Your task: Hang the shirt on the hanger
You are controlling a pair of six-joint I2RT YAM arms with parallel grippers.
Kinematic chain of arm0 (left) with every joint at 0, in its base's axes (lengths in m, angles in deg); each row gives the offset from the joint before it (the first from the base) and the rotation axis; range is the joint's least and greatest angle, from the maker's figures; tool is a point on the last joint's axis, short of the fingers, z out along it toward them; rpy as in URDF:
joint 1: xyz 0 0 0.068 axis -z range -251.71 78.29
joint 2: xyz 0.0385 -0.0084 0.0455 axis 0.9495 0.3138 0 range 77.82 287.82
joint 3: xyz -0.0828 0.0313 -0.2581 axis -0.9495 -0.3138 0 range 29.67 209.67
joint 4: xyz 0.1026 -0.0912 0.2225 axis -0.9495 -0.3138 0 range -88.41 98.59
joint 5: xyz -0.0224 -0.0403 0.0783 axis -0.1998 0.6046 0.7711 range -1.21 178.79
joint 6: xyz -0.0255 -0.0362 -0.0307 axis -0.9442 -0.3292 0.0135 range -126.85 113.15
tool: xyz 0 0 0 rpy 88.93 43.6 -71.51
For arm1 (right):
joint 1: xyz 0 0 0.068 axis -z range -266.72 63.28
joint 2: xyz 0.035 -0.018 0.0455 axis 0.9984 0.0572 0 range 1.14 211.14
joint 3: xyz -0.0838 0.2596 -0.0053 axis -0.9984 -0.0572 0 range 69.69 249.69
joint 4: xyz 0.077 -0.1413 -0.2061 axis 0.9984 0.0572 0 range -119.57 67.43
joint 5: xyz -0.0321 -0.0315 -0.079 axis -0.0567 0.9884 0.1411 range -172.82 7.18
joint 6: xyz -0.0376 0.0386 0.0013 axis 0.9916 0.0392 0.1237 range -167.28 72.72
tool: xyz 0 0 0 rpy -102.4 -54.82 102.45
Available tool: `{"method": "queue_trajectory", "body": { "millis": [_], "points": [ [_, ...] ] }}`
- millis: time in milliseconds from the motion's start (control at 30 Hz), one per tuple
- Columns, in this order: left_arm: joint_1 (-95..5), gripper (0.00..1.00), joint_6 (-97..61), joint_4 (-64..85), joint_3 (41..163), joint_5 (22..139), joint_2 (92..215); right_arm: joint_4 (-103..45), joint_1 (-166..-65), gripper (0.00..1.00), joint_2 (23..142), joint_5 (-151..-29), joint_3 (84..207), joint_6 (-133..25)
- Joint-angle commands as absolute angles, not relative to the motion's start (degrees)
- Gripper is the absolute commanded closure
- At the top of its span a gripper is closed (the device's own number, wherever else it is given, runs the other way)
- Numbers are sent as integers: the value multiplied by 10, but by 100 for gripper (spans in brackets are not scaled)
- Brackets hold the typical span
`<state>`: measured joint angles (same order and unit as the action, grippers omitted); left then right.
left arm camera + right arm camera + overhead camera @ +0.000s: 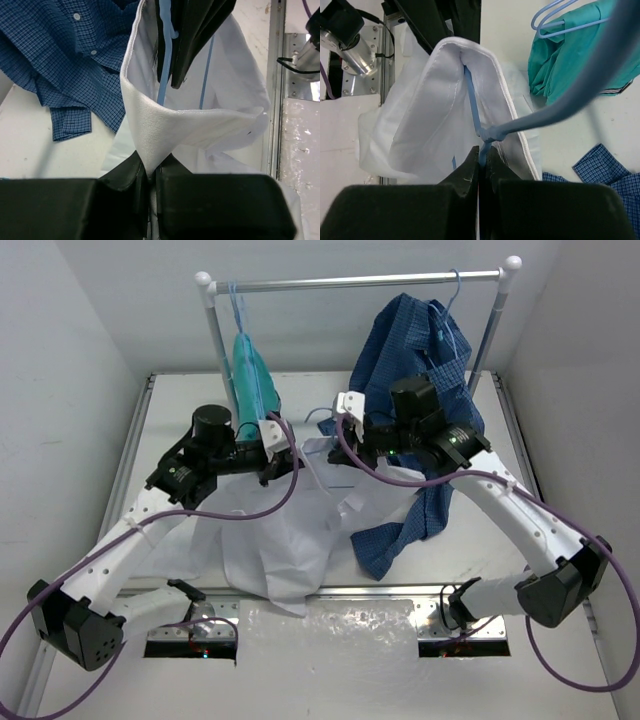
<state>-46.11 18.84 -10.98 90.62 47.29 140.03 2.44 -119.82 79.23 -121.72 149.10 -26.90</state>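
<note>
White arm links (pixel 120 552) drilled with small holes, capped by black joint housings (pixel 565 585) (round motor cans among them); purple cables (pixel 480 475) running alongside; matte black, blocky fingers (pixel 120 182).

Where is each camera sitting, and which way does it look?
Top external: above and behind the robot, looking down on the white shirt; the left arm and right arm show.
Left wrist: on the left arm, looking along the left gripper, shut on the collar.
Right wrist: on the right arm, looking along the right gripper, shut on the hanger.
Both wrist views share the collar and hanger.
</note>
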Motion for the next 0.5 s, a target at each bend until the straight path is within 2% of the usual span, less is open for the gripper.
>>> {"method": "queue_trajectory", "body": {
  "millis": [0, 100, 200, 233, 333, 467],
  "points": [
    [-485, 100, 171, -64, 925, 440, 1400, 5, -1187, 100, 755, -1204, 1473, -282],
    [-531, 100, 198, -85, 928, 437, 1414, 35, -1177, 100, 732, -1224, 1458, -279],
    [-548, 84, 257, -108, 926, 458, 1416, 40, -1177, 100, 714, -1218, 1429, -276],
    [-548, 71, 268, -115, 923, 458, 1415, 41, -1177, 100, 710, -1213, 1421, -283],
    [-547, 52, 291, -142, 918, 447, 1409, 44, -1176, 100, 701, -1197, 1415, -294],
    [-542, 50, 316, -164, 908, 433, 1396, 31, -1175, 100, 682, -1196, 1395, -317]
  ]
}}
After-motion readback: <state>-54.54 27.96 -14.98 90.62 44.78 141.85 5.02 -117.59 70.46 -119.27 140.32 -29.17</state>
